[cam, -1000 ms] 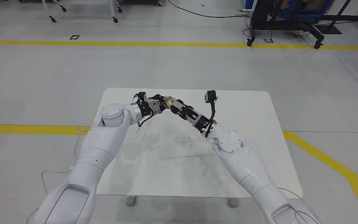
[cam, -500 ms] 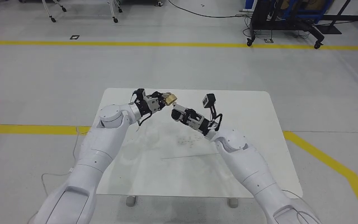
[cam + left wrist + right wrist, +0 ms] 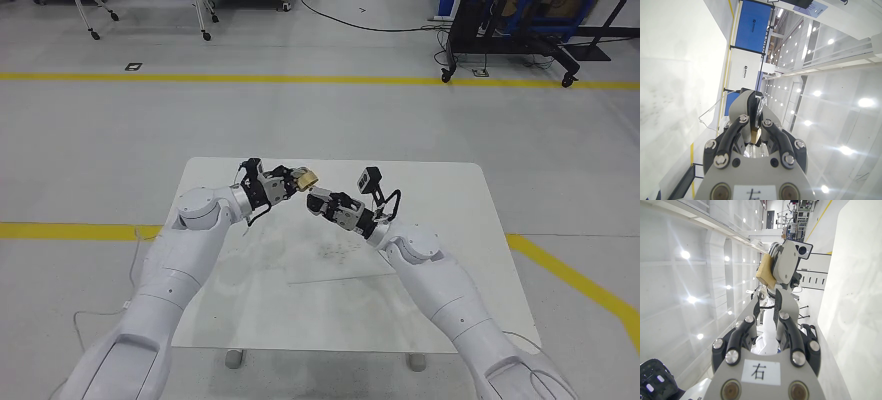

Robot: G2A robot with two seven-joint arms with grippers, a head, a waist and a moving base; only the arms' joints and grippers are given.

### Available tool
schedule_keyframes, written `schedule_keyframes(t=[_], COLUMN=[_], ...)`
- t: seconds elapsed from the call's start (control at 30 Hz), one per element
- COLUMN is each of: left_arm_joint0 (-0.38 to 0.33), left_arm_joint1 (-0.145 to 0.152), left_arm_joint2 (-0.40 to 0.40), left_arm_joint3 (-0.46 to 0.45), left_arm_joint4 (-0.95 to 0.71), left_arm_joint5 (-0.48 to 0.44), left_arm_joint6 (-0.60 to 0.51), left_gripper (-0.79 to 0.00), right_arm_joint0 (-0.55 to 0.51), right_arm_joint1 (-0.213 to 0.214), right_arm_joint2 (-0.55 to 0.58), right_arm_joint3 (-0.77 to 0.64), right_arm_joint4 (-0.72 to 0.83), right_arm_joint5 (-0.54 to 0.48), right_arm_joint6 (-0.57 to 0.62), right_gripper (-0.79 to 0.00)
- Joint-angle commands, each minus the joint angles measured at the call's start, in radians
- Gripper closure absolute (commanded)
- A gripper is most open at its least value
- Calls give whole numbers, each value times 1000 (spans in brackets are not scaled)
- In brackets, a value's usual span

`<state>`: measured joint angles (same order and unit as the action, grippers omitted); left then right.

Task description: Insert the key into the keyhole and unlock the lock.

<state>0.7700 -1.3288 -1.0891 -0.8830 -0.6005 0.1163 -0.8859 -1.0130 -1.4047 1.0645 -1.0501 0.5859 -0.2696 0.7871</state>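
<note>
Top view looks down on the table (image 3: 450, 200) from overhead; both wrist views face the lock (image 3: 766, 269) above it, close, from opposite sides.

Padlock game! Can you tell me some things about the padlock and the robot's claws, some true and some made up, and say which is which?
1. The left claw is gripping the padlock. True.
2. The padlock is lying on the table. False: it is held up in the air above the white table.
3. The right claw points toward the padlock. True.
4. The padlock is blue. False: it is a yellow-gold colour with a silver loop.
</note>
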Motion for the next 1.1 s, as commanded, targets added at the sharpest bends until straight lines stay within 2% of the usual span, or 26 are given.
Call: schedule_keyframes(t=[0.0, 0.03, 0.37, 0.53, 0.67, 1.07], left_arm_joint0=[1, 2, 11, 20, 27, 62], left_arm_joint1=[0, 0, 1, 2, 5, 13], left_arm_joint2=[1, 1, 4, -2, -11, -37], left_arm_joint3=[-4, -5, -22, -38, -50, -99], left_arm_joint4=[6, 9, 31, 31, 27, 50], left_arm_joint5=[-10, -16, -67, -116, -153, -298], left_arm_joint6=[-6, -8, -20, -40, -71, -80], left_gripper=[0, 0, 0, 0, 0, 0], right_arm_joint0=[3, 3, 15, 13, 23, 74], right_arm_joint1=[-2, -3, -17, -28, -33, -57], right_arm_joint2=[-1, -2, 0, 22, 34, 19], right_arm_joint3=[5, 7, 51, 79, 114, 242], right_arm_joint4=[15, 26, 158, 323, 436, 642], right_arm_joint5=[6, 12, 69, 126, 209, 476], right_arm_joint6=[2, 7, 53, 111, 213, 403], right_gripper=[-40, 0, 0, 0, 0, 0])
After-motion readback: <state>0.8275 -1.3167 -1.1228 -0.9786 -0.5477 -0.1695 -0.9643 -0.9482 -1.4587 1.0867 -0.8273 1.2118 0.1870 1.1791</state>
